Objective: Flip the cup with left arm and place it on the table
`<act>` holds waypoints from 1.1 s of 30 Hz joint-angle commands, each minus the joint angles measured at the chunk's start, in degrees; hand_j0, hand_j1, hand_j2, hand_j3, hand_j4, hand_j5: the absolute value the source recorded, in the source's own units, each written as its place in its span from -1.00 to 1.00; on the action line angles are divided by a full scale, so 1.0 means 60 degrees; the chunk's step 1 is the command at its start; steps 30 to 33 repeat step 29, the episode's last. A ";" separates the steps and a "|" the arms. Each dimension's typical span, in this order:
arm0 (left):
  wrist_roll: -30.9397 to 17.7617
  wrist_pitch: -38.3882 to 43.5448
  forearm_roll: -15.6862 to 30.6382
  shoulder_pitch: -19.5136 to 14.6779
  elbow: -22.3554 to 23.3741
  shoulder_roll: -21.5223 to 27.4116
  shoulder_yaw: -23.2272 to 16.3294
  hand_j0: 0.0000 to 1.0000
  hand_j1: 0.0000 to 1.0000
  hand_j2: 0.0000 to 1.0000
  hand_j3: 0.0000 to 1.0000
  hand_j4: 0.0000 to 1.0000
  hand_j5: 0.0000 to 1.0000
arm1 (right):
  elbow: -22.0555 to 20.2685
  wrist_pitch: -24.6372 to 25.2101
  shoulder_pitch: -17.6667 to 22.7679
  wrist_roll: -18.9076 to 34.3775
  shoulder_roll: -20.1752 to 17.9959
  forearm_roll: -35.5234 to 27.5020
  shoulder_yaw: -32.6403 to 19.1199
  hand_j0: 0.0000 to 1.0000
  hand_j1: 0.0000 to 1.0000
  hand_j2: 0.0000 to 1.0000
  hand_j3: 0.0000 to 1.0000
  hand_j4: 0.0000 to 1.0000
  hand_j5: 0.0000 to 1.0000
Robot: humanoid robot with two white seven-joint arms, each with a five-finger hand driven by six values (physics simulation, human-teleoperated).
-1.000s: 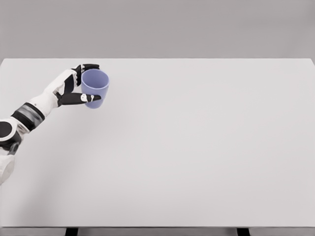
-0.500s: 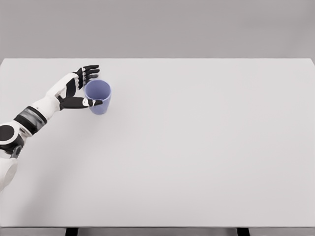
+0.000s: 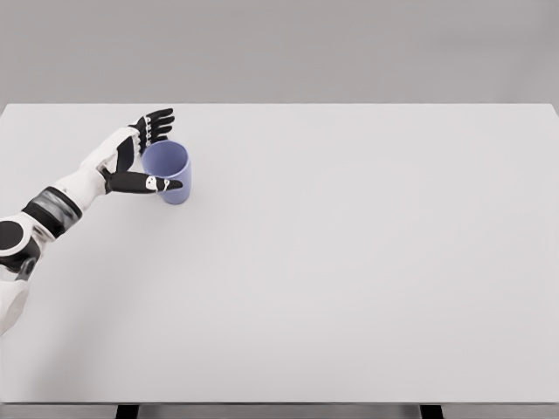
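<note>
A light blue cup (image 3: 169, 171) stands upright on the white table (image 3: 349, 262), mouth up, at the left rear. My left hand (image 3: 155, 153) is beside it on the left, open. The black fingers (image 3: 158, 121) are spread behind the rim, apart from it. The thumb (image 3: 148, 183) stretches across the front of the cup, close to its wall. Whether the thumb touches the cup I cannot tell. The white left forearm runs down to the lower left edge.
The table's front edge runs along the bottom of the picture, its back edge meets a plain grey wall.
The hand has let go of the cup: its fingers uncurled from the rim and spread. The cup settled upright on the table and shifted slightly.
</note>
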 commanded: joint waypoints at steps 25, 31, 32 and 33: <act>0.0002 0.0014 0.0021 0.0322 -0.1193 0.1862 0.0918 1.00 1.00 1.00 1.00 1.00 1.00 | 0.0002 0.0000 0.0000 0.0002 0.0000 0.0005 0.0001 1.00 1.00 1.00 1.00 1.00 1.00; 0.0017 0.0029 -0.0096 0.0410 -0.1223 0.2081 0.1050 1.00 1.00 1.00 1.00 1.00 1.00 | 0.0002 0.0000 0.0000 0.0002 0.0000 0.0005 0.0001 1.00 1.00 1.00 1.00 1.00 1.00; 0.0017 0.0029 -0.0096 0.0410 -0.1223 0.2081 0.1050 1.00 1.00 1.00 1.00 1.00 1.00 | 0.0002 0.0000 0.0000 0.0002 0.0000 0.0005 0.0001 1.00 1.00 1.00 1.00 1.00 1.00; 0.0017 0.0029 -0.0096 0.0410 -0.1223 0.2081 0.1050 1.00 1.00 1.00 1.00 1.00 1.00 | 0.0002 0.0000 0.0000 0.0002 0.0000 0.0005 0.0001 1.00 1.00 1.00 1.00 1.00 1.00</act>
